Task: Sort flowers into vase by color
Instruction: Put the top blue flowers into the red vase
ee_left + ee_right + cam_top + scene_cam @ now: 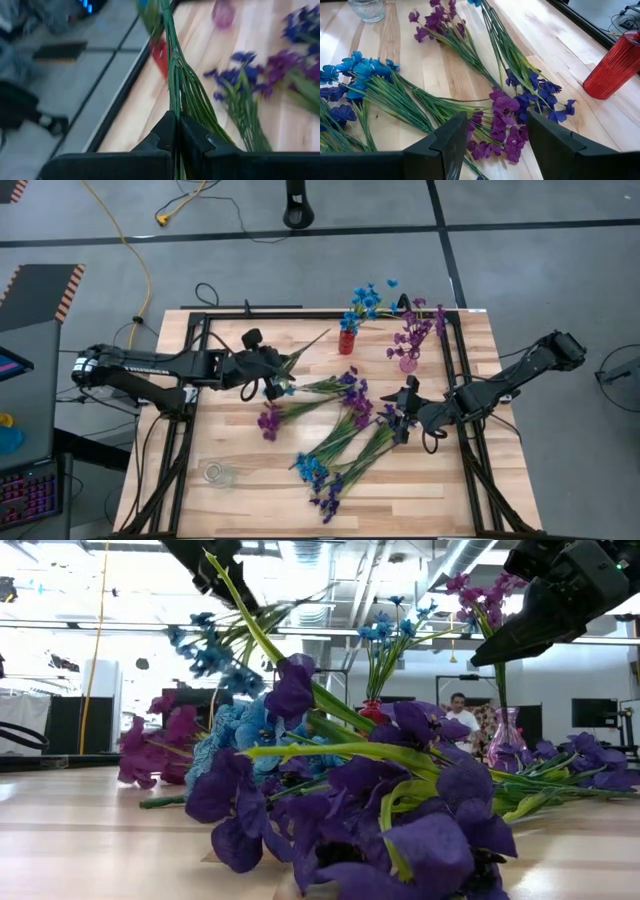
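Note:
My left gripper [268,378] hangs above the table's left middle, shut on a blue flower [210,650]. The flower's green stems [310,345] point far-right toward the red vase [346,340], which holds blue flowers. A pink vase [408,360] beside it holds magenta flowers. Several loose blue, magenta and violet flowers [345,430] lie flat on the table's middle. My right gripper [495,137] is open well above their violet blossoms [502,107], its fingers touching nothing. My left gripper pinches the flower's bundle of thin green stems [176,107] between its two fingers. The stems run on forward past the fingertips, along the fingers, which slant downward. The blue blossoms [215,655] hang below the gripper, off the table.
A clear glass vase [218,473] stands near the table's front left. A black frame rail [455,370] runs around the work area. A person [460,710] shows far behind the table in the low view.

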